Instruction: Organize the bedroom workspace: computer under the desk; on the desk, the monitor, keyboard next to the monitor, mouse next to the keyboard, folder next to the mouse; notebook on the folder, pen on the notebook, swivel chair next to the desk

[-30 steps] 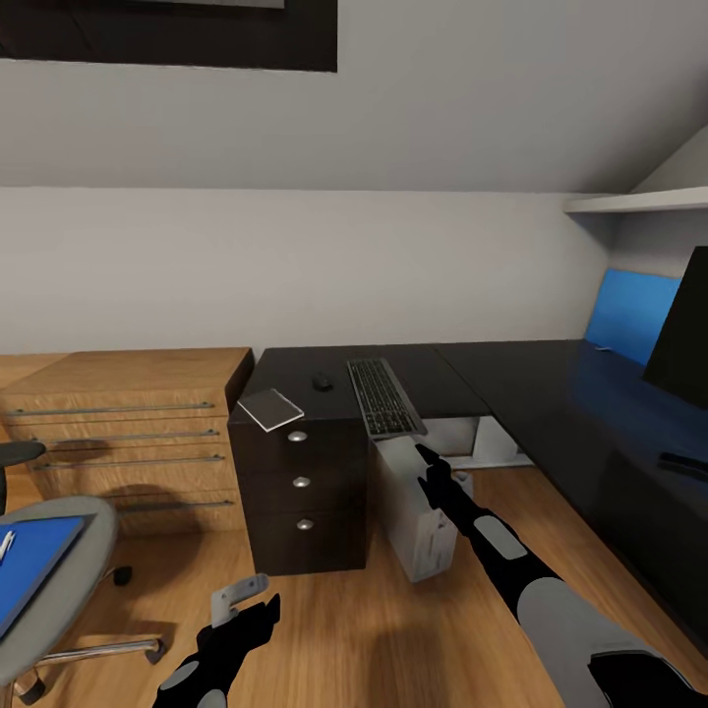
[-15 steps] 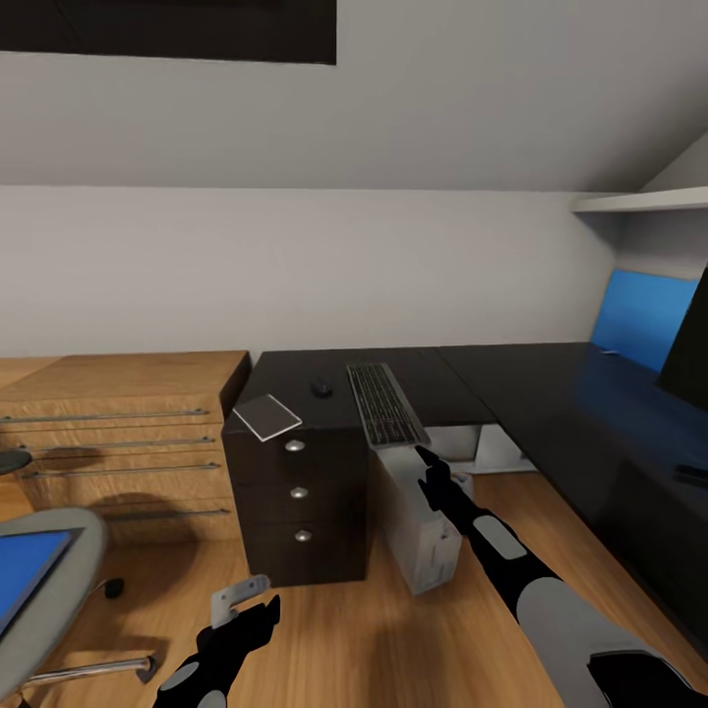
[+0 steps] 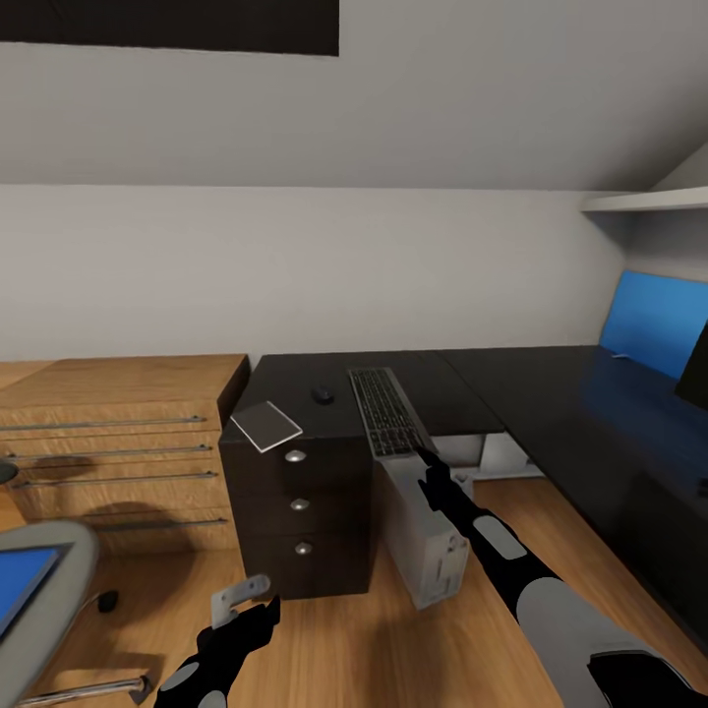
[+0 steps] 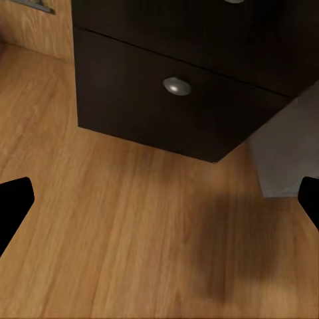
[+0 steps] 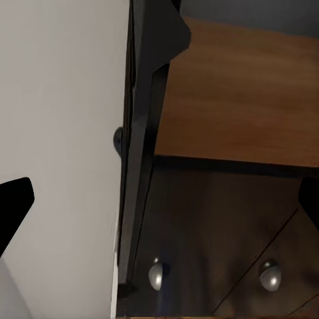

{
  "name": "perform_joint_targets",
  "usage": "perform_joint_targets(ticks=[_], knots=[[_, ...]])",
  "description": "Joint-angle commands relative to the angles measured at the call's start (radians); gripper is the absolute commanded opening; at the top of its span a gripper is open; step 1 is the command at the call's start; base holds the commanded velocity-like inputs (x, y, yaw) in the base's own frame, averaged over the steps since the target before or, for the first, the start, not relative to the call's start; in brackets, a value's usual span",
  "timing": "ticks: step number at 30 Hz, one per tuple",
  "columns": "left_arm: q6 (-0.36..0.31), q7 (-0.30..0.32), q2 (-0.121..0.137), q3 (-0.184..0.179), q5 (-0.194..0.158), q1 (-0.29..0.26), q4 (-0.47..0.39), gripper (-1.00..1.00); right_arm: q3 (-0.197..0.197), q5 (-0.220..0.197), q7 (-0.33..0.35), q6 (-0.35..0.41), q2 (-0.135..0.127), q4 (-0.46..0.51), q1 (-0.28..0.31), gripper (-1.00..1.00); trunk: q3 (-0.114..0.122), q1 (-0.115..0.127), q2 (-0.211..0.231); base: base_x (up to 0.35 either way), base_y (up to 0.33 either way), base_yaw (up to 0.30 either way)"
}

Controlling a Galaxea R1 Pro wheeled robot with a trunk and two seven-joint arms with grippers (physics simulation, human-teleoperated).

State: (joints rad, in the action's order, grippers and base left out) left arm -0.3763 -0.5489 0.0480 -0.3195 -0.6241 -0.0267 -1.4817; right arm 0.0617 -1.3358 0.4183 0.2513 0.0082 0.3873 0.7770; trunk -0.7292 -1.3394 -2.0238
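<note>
The black L-shaped desk (image 3: 551, 393) carries the keyboard (image 3: 386, 411), the small dark mouse (image 3: 322, 395) and the grey notebook (image 3: 265, 425) above its drawer pedestal (image 3: 300, 504). The light-grey computer (image 3: 423, 536) stands tilted under the desk beside the pedestal. My right gripper (image 3: 430, 470) is open, just over the computer's top, below the keyboard's near end. My left gripper (image 3: 241, 602) hangs open low over the floor before the pedestal (image 4: 176, 86). The monitor (image 3: 696, 374) shows at the right edge. The swivel chair (image 3: 49, 560) holds the blue folder (image 3: 15, 590). The pen is out of view.
A light-wood drawer chest (image 3: 118, 433) stands against the pedestal's left side. A blue wall panel (image 3: 654, 320) and a white shelf (image 3: 649, 200) are at the far right. Wood floor (image 3: 334, 639) lies between the chair and the desk.
The whole view has shifted as the camera moved: desk and pedestal sit nearer, chair and monitor slid toward the picture's edges. Both arms keep their pose.
</note>
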Motion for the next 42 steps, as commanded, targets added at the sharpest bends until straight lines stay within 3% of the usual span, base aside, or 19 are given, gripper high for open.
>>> perform_joint_targets(ticks=[1, 21, 22, 31, 39, 42], knots=[[-0.001, -0.009, 0.001, -0.003, -0.008, -0.001, -0.001, 1.0, 0.004, -0.01, 0.002, 0.002, -0.001, -0.001, 0.001, 1.0, -0.001, 0.0, 0.0, 0.163, 0.048, 0.0], [-0.004, -0.012, 0.001, -0.002, -0.011, -0.001, -0.001, 1.0, 0.004, -0.01, 0.001, 0.003, -0.002, -0.001, 0.001, 1.0, -0.001, 0.0, 0.0, 0.113, 0.03, 0.0], [-0.004, -0.012, 0.001, -0.002, -0.011, -0.001, -0.001, 1.0, 0.004, -0.01, 0.001, 0.003, -0.002, -0.001, 0.001, -1.0, -0.001, 0.0, 0.0, 0.002, 0.0, 0.0], [-0.003, -0.013, 0.001, -0.003, -0.01, -0.001, -0.001, 1.0, 0.004, -0.01, 0.0, 0.005, -0.002, -0.001, 0.001, -1.0, -0.001, 0.0, 0.0, 0.0, 0.0, 0.0], [-0.003, -0.014, 0.0, -0.003, -0.009, -0.001, -0.001, 1.0, 0.003, -0.009, 0.003, 0.006, -0.005, 0.005, 0.001, -1.0, 0.024, 0.031, 0.056, 0.0, 0.0, 0.0], [-0.003, -0.014, 0.0, -0.003, -0.008, -0.001, -0.001, 1.0, 0.005, -0.009, 0.003, 0.01, -0.006, 0.05, 0.001, -1.0, 0.033, 0.042, 0.077, 0.0, 0.0, 0.0]])
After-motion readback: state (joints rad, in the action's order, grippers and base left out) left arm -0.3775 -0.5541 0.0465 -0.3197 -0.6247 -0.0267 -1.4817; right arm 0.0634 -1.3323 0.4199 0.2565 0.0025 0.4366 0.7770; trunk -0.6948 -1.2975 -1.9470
